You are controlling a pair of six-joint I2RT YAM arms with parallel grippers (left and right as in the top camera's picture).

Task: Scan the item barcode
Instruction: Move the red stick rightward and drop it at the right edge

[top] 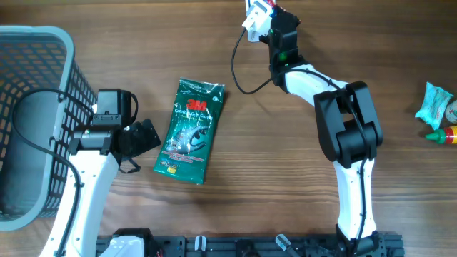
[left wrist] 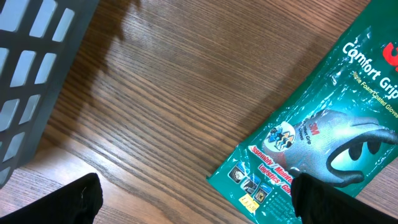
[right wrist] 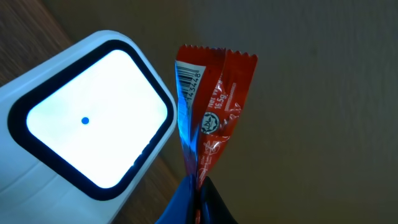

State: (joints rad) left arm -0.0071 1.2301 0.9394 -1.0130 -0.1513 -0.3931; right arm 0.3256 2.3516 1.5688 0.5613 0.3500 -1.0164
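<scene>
Right wrist view: the right jaws are pressed together on the bottom edge of a red sachet (right wrist: 211,118), held upright just beside the white scanner (right wrist: 87,124). Its barcode sits on the upper left flap, next to the scanner's lit window with 1 blue dot. Overhead, sachet and scanner are at the far edge of the bench (top: 285,178). The left jaws stand wide apart, holding nothing, between the grey basket (top: 75,93) and a green glove packet (top: 191,132). A teal packet (top: 434,103) lies near the right edge.
</scene>
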